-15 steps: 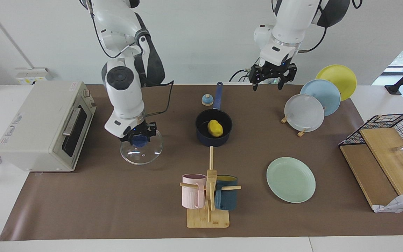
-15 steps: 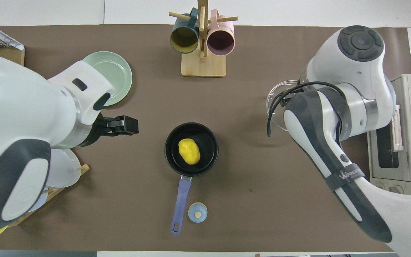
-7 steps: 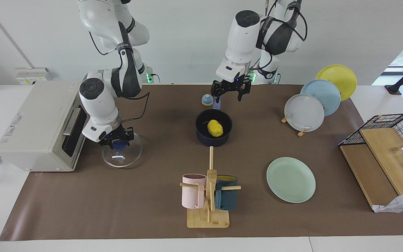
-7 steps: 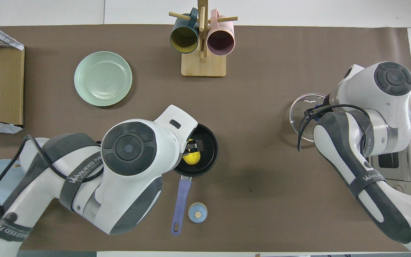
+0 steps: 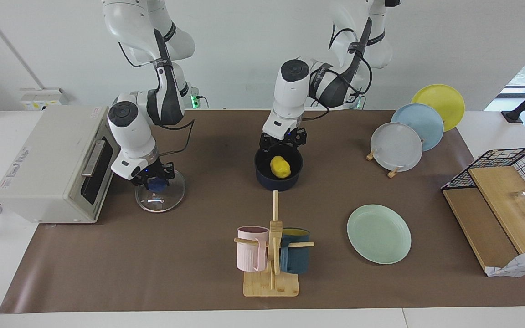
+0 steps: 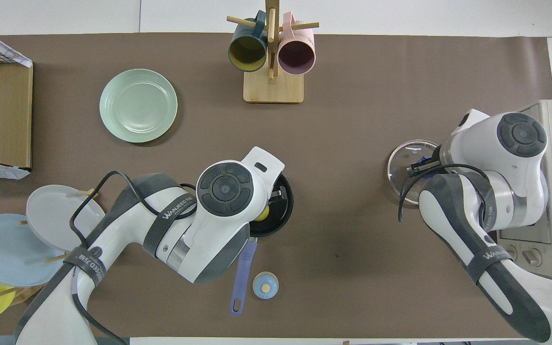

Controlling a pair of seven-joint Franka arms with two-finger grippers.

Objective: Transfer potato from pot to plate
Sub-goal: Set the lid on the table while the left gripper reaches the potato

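Desk (image 5: 153,273) and toaster oven (image 5: 53,164) sit just as they did a second ago; the change is in the two arms. The left arm has swung from above the rack of standing plates toward the middle of the desk and dropped low. The right arm has pulled back toward the oven, taking the glass lid (image 5: 167,200) with it.

The plate (image 5: 378,233) lies bare and untouched, farther from the robots than the pot and toward the left arm's end of the desk. The lid is now low at the desk beside the oven, well apart from the pot (image 5: 267,180), which stands uncovered in the middle.

The left pincer (image 5: 283,145) is spread wide and holds nothing. It has come down to the pot's rim on the side nearer the robots. The right pincer (image 5: 152,178) is at the lid's blue knob. Whether it grips the knob or has begun to let go, I cannot tell.

The potato (image 5: 280,166) lies on the pot's black floor, close to the left pincer but not between its tips. By my reading, the way in is clear and the reach is nearly done. What remains is the last dip, the grasp and the carry to the plate.
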